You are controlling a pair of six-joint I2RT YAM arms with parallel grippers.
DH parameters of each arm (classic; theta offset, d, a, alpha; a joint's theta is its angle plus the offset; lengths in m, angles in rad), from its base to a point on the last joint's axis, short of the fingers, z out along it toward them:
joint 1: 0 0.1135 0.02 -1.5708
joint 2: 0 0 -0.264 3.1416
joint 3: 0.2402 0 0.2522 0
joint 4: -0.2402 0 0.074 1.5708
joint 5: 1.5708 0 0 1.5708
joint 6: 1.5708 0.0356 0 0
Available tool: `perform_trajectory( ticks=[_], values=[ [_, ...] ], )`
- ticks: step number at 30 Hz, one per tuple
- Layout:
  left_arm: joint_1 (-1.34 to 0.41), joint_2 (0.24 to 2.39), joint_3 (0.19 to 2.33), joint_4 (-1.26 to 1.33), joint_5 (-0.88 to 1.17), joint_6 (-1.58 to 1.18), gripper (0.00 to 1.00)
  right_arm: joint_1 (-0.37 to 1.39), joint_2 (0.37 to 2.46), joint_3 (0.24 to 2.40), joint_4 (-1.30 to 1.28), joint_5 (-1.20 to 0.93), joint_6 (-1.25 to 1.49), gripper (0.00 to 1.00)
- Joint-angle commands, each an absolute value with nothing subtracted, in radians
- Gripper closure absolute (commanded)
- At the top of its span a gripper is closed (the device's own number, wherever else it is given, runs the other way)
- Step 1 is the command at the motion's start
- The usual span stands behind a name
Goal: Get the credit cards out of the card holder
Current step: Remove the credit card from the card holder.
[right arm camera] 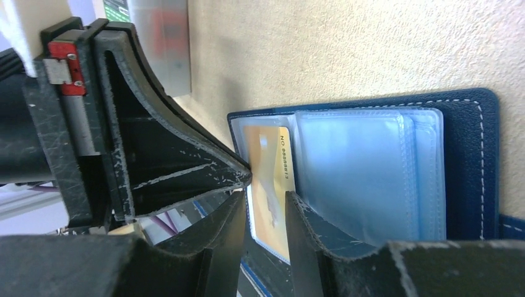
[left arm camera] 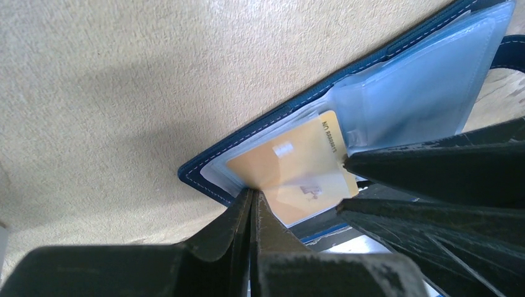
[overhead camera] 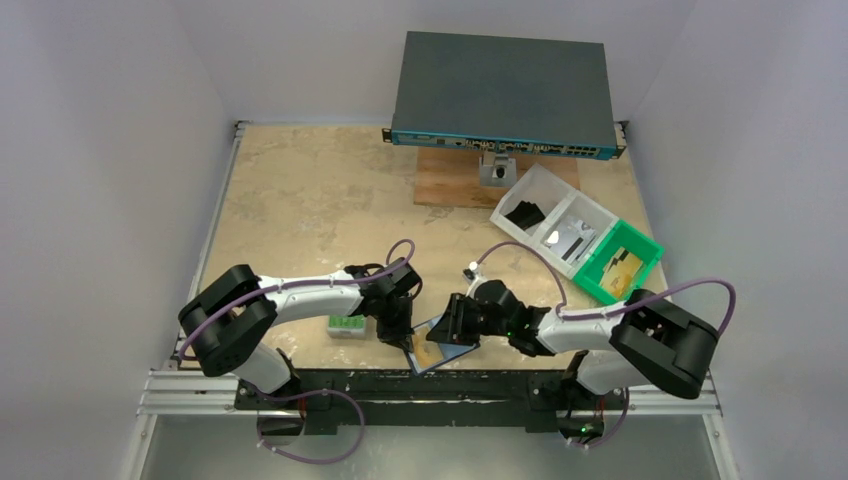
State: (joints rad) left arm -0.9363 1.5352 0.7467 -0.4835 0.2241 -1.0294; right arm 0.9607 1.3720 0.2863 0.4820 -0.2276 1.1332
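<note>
Right at the near edge of the table [overhead camera: 300, 200], the card holder [right arm camera: 470, 185] lies flat and open, clear sleeves [right arm camera: 365, 173] fanned out, both arms bent in over it. One tan-gold card [left arm camera: 297, 170] sits in the end sleeve, number strip showing. The left gripper [left arm camera: 252, 197] is clenched tight, its tip touching the card's edge; whether it nips the corner, I cannot tell. The right gripper [right arm camera: 266, 201] comes in from the other side, released, its fingers [right arm camera: 316, 247] a little apart with the card showing in the gap, tips down on the holder. Just beside the left gripper, a small grey case with a green label [overhead camera: 346, 325] rests on the table. Further back on the right, a white tray [overhead camera: 578, 192] and a green bin [overhead camera: 655, 250] sit touching. Beyond them, a wooden board [overhead camera: 450, 185], and at the far edge a flat grey box [overhead camera: 505, 90] with a row of ports.
</note>
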Motion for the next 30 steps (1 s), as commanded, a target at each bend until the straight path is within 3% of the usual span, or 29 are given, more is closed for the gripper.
perform_trajectory(
  ticks=[1,9,24,30],
  values=[
    [-0.942,1.591,0.716,-0.492,0.108,-1.011,1.00,0.952,1.303,0.288,0.380,-0.180,1.120,0.68],
    [-0.942,1.595,0.724,-0.494,0.112,-1.007,1.00,0.949,1.373,0.272,0.457,-0.232,1.117,0.70],
    [-0.941,1.595,0.725,-0.502,0.110,-0.998,1.00,0.950,1.412,0.243,0.595,-0.291,1.153,1.00],
    [-0.927,1.595,0.703,-0.523,0.088,-0.990,1.00,0.937,1.349,0.209,0.544,-0.229,1.162,1.00]
  ],
)
